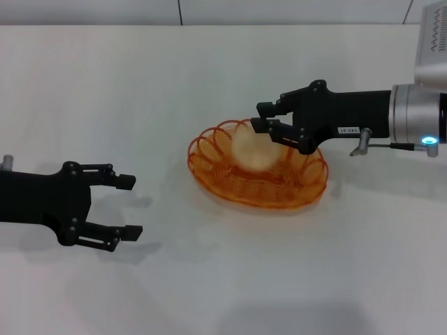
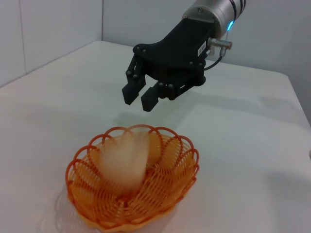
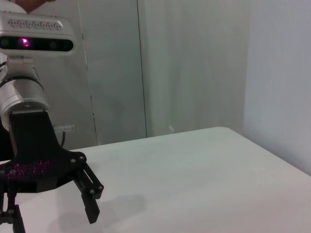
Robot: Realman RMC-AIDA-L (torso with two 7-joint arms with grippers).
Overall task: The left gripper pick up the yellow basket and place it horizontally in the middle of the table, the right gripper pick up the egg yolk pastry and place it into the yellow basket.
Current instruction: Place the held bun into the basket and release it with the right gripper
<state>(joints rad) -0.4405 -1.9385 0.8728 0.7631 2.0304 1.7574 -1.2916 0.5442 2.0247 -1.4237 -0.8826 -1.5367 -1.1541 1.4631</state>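
The yellow basket [image 1: 258,166] sits near the middle of the table [image 1: 223,279]. The egg yolk pastry [image 1: 253,149] shows blurred inside it, just below the right gripper [image 1: 262,117], which hovers over the basket's far rim with its 2 fingers barely parted and gripping nothing. The left gripper [image 1: 130,207] rests well apart from the basket, low over the table on the robot's left, its fingers spread wide and empty.

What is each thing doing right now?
yellow basket: flat on the table, pastry inside.
egg yolk pastry: blurred, in the basket, not gripped.
right gripper: nearly closed, above the basket.
left gripper: open, empty, away from the basket.
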